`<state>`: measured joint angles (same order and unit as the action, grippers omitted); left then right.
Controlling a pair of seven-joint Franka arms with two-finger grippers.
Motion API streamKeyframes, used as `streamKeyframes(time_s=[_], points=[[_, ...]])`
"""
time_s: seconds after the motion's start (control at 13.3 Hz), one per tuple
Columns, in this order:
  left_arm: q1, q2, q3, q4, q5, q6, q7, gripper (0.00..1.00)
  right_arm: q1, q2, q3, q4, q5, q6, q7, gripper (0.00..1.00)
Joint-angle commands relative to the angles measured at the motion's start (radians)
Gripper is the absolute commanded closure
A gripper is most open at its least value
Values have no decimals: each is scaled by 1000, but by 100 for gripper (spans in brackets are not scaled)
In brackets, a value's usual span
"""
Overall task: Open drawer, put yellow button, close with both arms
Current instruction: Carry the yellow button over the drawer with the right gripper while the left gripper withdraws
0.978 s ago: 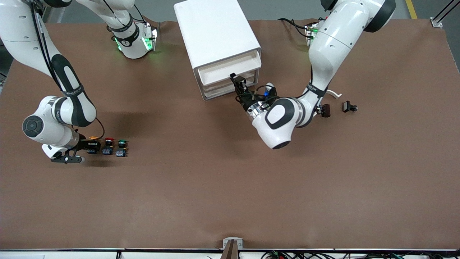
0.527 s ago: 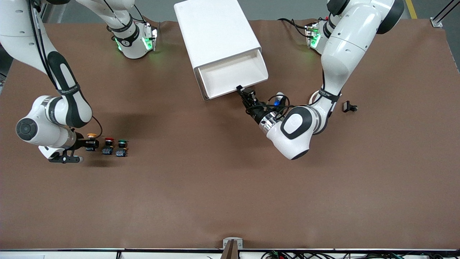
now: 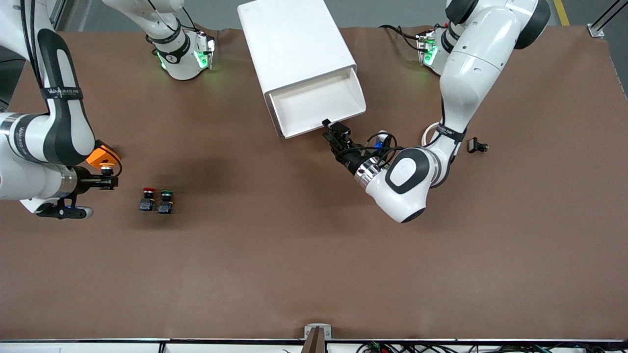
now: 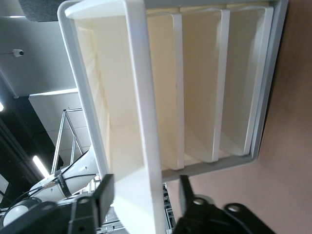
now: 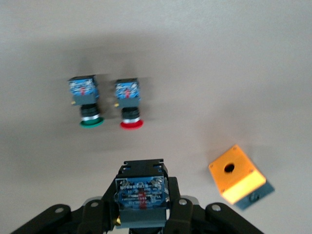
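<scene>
The work surface is a bench [image 3: 294, 255] covered in plain brown material. A strip of grey floor is visible along its farthest edge. In the left wrist view, a pale ceiling with strip lights and a metal frame are seen above the cabinet.

A white cabinet [image 3: 294, 44] is set at the farthest part of the bench, between the two arm bases. Its uppermost drawer [image 3: 319, 105] is pulled out and its tray is exposed. The three lower drawers are shut.

The left gripper [image 3: 335, 128] is positioned at the drawer's front. Its fingers [image 4: 105, 192] are spread on either side of the front lip, with a gap on each side.

The right gripper [image 3: 105, 180] is raised over the right arm's end of the bench and is closed on the yellow button [image 5: 141, 195].

A red button [image 3: 147, 198] and a green button [image 3: 166, 200] stand side by side on the bench below it. An orange box [image 5: 237, 180] with a round hole lies near them.

A small black part [image 3: 477, 145] lies toward the left arm's end. Beside it, a white ring [image 3: 428, 132] is partly hidden by the left arm.
</scene>
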<state>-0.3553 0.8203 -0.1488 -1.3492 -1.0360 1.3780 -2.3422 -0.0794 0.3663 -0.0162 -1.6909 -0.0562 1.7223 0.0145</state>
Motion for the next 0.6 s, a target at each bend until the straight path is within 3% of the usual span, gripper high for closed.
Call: streamKeyframes(time_s=[0.0,0.3,0.53], points=[[-4,8,24,77,23,-7,3,0,68,0,1,103,2,-148,123,65],[13,-12,44,163,160,-11,11,0,202,-44,1,154,76,-317,391,65],[74,-61,44,166,264,-13,139,0,315,-73,2,184,157,-392,644,65]])
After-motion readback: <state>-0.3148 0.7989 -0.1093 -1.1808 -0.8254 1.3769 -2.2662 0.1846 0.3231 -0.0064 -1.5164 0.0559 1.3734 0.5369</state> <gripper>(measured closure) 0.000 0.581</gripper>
